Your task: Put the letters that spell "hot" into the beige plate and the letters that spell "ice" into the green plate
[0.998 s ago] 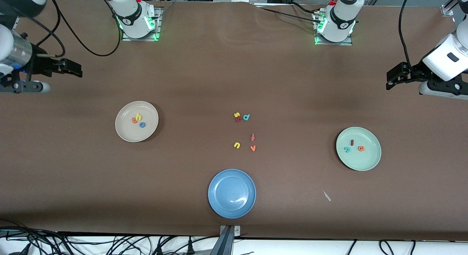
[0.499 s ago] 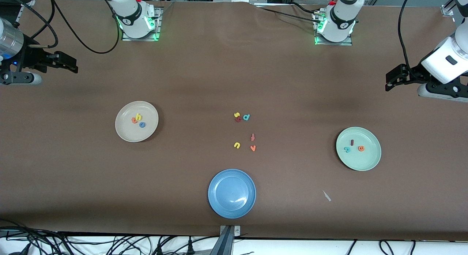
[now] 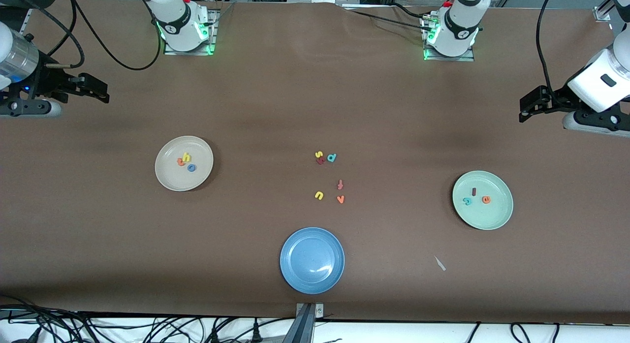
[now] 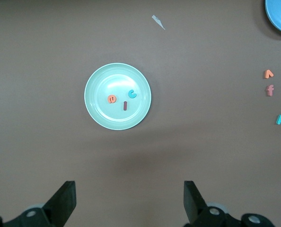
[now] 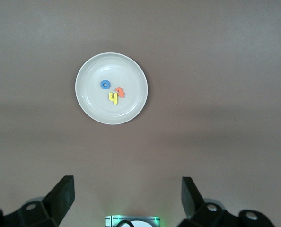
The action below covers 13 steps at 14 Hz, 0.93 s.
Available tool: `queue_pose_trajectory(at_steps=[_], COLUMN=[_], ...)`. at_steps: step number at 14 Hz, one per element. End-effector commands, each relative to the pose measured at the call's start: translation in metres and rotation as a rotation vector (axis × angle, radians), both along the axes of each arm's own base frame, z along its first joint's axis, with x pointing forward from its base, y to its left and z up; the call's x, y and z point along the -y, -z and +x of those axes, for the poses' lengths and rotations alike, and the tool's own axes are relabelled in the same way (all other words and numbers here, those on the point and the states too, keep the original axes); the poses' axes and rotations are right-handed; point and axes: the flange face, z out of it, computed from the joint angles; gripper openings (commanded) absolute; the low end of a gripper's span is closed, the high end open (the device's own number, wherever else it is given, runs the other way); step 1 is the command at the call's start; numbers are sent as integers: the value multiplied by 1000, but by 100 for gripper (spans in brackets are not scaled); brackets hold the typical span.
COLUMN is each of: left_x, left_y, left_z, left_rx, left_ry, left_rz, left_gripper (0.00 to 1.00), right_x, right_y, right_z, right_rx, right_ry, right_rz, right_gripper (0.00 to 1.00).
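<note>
The beige plate (image 3: 170,183) lies toward the right arm's end of the table and holds the yellow h (image 3: 186,157), the blue o (image 3: 191,168) and the orange t (image 3: 180,162). Toward the left arm's end, the green plate (image 3: 494,217) holds the dark red i (image 3: 474,191), the teal c (image 3: 467,201) and the orange e (image 3: 486,200). My right gripper (image 3: 104,93) hangs open and empty over bare table at its end, well away from the beige plate (image 5: 93,106). My left gripper (image 3: 524,109) is likewise open and empty, apart from the green plate (image 4: 102,113).
A blue plate (image 3: 290,279) sits empty near the front edge. Loose letters lie mid-table: yellow s (image 3: 319,154), teal d (image 3: 331,158), pinkish-red f (image 3: 340,184), yellow n (image 3: 319,195), orange v (image 3: 340,199). A white scrap (image 3: 440,264) lies nearer the camera than the green plate.
The right gripper wavered slightly at its end of the table; the left arm stayed in place. Both stayed open. Letters and plates have not moved.
</note>
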Motion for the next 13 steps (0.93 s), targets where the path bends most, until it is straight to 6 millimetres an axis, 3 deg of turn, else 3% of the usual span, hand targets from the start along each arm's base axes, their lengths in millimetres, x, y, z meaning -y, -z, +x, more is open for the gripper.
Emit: queue_pose_trajectory(at_steps=[1,13], left_x=[1,1], left_y=[-5,-5], left_z=[2,2], left_rx=[-7,-9], left_ry=[6,5], left_rz=[8,8], left_gripper=[100,100], right_x=[-2,-3], right_y=[-4,-1], right_z=[3,3], right_rx=[0,-9], right_ry=[4,3], right_rz=[18,17], right_gripper=[100,100])
